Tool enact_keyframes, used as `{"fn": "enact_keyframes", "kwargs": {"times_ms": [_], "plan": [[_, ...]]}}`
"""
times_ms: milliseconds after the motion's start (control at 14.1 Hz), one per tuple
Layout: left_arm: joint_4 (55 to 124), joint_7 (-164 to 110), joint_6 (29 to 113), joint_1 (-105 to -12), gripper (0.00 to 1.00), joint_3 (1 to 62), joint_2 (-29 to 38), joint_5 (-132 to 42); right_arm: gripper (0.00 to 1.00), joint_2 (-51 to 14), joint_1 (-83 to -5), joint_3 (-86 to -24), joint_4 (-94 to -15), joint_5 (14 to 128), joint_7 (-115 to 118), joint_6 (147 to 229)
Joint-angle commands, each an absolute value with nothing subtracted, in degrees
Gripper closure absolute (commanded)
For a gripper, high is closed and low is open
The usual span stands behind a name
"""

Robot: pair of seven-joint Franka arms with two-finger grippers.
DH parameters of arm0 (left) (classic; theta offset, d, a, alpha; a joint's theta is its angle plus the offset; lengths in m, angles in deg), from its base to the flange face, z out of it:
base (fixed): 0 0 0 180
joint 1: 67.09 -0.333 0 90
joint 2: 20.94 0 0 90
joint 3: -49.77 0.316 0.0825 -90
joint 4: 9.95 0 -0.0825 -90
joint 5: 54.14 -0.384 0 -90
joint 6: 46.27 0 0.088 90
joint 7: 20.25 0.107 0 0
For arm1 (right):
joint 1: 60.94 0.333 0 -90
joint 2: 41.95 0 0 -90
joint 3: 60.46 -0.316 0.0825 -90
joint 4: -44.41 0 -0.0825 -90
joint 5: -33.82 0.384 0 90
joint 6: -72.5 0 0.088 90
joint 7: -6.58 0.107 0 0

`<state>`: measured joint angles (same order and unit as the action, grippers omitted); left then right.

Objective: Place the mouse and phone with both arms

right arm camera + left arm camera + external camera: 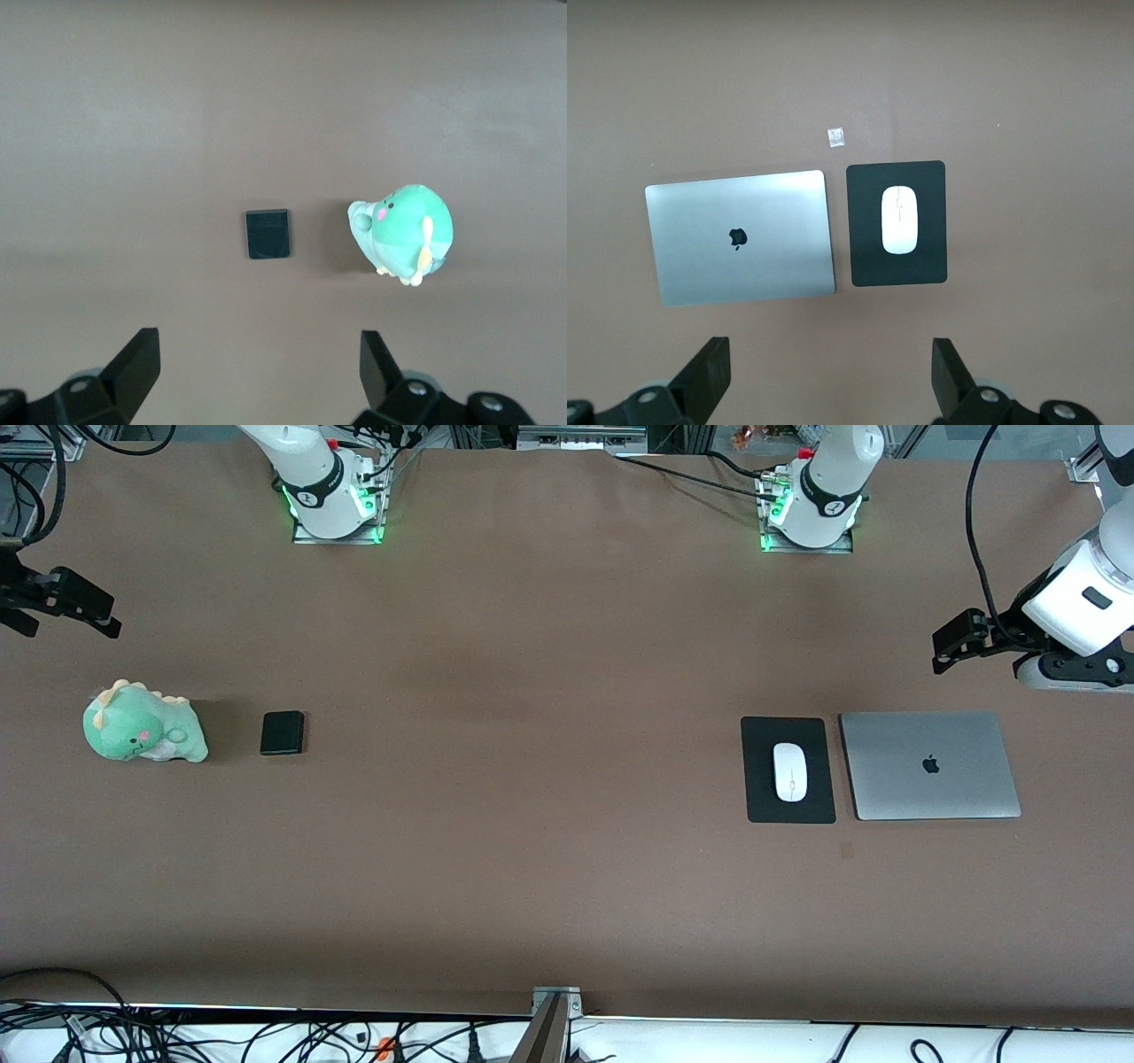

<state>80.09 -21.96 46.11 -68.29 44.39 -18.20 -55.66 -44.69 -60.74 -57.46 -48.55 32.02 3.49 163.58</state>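
Note:
The white mouse [790,771] lies on a flat black mouse pad [764,797] toward the left arm's end of the table. It also shows in the left wrist view [900,220]. The small black phone [283,732] lies on the bare table toward the right arm's end, beside a green plush, and shows in the right wrist view [267,234]. My left gripper [946,646] is open and empty, up over the table near the laptop; it shows wide apart in its wrist view [830,372]. My right gripper [104,615] is open and empty, up over the table's end near the plush [259,367].
A closed silver laptop [928,764] lies beside the mouse pad, toward the table's end. A green plush dinosaur [142,735] sits beside the phone. A small pale scrap [835,135] lies near the pad. The brown table [532,779] spans between them.

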Motion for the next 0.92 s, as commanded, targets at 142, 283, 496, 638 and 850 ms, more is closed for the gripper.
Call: {"fn": "enact_keyframes", "kwargs": {"times_ms": [142,283,496,638,850], "plan": [[78.82,-21.92,46.1,-68.06,0.0,44.41,-17.6,-55.81,0.0,-45.64,-61.47,-57.74,-47.96,33.12,3.15,159.52],[78.82,-21.92,46.1,-68.06,0.0,44.41,-17.6,-55.81,0.0,-45.82,-61.47,-57.65,-47.79,33.12,3.15,159.25],[78.82,-21.92,46.1,-68.06,0.0,44.41,-17.6,-55.81,0.0,-45.82,-61.47,-57.65,-47.7,33.12,3.24,159.25],[78.82,-21.92,46.1,-68.06,0.0,44.41,-17.6,-55.81,0.0,-45.82,-61.47,-57.48,-47.7,33.12,3.24,159.33],[78.82,-21.83,46.1,-68.06,0.0,44.41,-17.6,-55.81,0.0,-45.82,-61.47,-57.56,-47.7,33.12,3.32,159.25]]}}
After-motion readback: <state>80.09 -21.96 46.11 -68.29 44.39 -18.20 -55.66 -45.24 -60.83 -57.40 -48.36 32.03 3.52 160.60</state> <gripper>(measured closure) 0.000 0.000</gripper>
